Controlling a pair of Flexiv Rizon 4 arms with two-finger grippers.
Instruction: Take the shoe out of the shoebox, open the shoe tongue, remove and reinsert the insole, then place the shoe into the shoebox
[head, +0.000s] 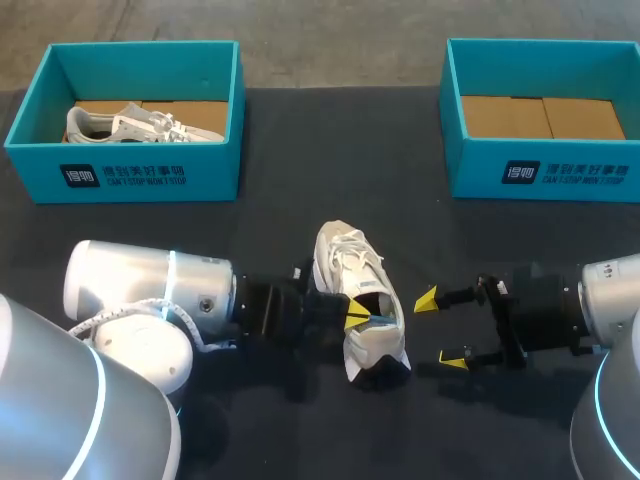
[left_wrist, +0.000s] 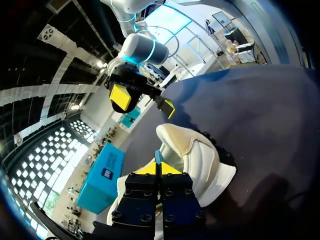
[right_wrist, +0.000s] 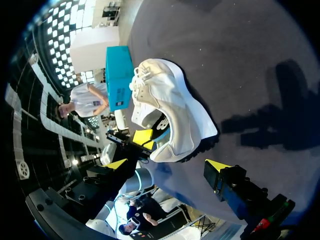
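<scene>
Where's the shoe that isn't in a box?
Head view: the shoe lies at the table's middle, between the left end effector, shut on its opening's edge, and the open right end effector.

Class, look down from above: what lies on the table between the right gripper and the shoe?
Nothing: in the head view only bare table separates the right gripper from the shoe.

Open table (head: 330, 160) runs between the left box (head: 120, 178) and right box (head: 545, 172) down to the shoe (head: 350, 265). The left gripper (head: 357, 320) (pinching the blue insole (left_wrist: 157, 155)) bars the shoe's left side; the right gripper (head: 440, 329), fingers spread, stands near its right, a gap between. A second shoe (head: 140, 124) lies along the left box's near wall.
</scene>
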